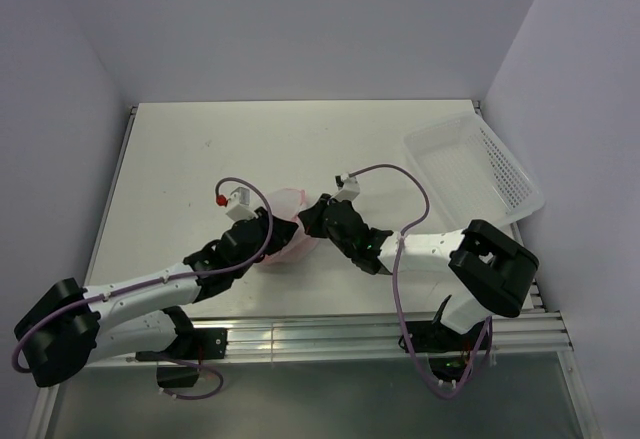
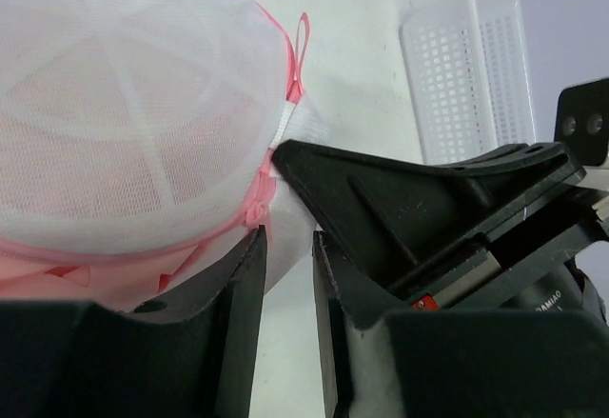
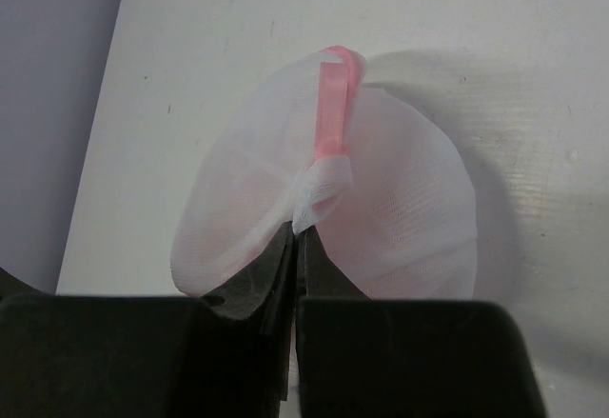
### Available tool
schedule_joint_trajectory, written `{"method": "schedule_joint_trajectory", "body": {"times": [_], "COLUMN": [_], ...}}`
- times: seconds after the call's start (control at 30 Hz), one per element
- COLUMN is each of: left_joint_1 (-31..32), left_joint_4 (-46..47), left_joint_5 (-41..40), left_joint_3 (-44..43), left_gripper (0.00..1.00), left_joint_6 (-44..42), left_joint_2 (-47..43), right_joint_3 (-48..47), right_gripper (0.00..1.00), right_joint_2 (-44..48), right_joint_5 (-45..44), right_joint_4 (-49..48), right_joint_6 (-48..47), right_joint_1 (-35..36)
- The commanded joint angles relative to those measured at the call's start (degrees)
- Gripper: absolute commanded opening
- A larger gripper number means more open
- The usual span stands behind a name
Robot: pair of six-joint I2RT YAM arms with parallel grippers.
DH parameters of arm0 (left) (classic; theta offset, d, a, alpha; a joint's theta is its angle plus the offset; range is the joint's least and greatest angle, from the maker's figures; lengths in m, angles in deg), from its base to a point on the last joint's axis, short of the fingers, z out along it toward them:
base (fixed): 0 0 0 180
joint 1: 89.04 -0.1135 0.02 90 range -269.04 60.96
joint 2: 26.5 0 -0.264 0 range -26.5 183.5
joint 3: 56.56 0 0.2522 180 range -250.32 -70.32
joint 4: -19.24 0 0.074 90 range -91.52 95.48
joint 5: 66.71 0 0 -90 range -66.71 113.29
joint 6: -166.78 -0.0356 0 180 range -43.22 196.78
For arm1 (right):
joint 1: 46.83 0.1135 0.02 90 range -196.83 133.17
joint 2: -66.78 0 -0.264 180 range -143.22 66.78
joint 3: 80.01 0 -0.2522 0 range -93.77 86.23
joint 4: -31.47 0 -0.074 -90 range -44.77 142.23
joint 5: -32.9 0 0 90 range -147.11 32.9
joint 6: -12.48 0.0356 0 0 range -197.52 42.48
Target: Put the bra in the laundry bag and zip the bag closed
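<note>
The laundry bag (image 1: 287,221), a round white mesh pouch with a pink zipper rim (image 2: 255,199), lies mid-table between both grippers. The pink bra (image 2: 86,270) shows through the mesh inside it, and as a pink tint in the right wrist view (image 3: 404,199). My right gripper (image 1: 309,222) is shut on a fold of the bag's mesh just below a pink ribbon loop (image 3: 333,104); its jaws meet on the fabric (image 3: 297,237). My left gripper (image 1: 262,231) is at the bag's left side, jaws a narrow gap apart (image 2: 288,242), with the mesh edge lying between the tips.
A rigid white perforated basket (image 1: 478,167) stands at the back right, also in the left wrist view (image 2: 466,75). The right arm's black fingers (image 2: 419,199) sit close beside my left gripper. Walls enclose the table on three sides.
</note>
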Motion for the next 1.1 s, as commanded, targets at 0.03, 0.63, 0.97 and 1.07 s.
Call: {"method": "schedule_joint_trajectory", "body": {"times": [0.03,0.63,0.97,1.07], "left_joint_1": [0.3,0.4,0.4,0.5], "left_joint_4": [3.7,2.7,6.5,7.0], "left_joint_5": [-2.0,-1.5,0.0,-0.3], "left_joint_3": [-0.3,1.2,0.6,0.5], "left_gripper": [0.31,0.29,0.30,0.27], "left_joint_6": [0.3,1.5,0.8,0.5], "left_joint_2": [2.0,2.2,4.6,4.4], "right_joint_3": [0.7,0.7,1.1,1.2], "right_gripper": [0.00,0.00,0.00,0.00], "right_joint_2": [2.6,3.5,3.2,3.0], "right_joint_5": [-1.5,-2.3,-1.3,-1.2], "right_joint_4": [-2.5,-2.1,-2.8,-2.9], "right_joint_6": [0.0,-0.4,-0.1,0.1], "right_joint_1": [0.8,0.9,1.0,1.0]}}
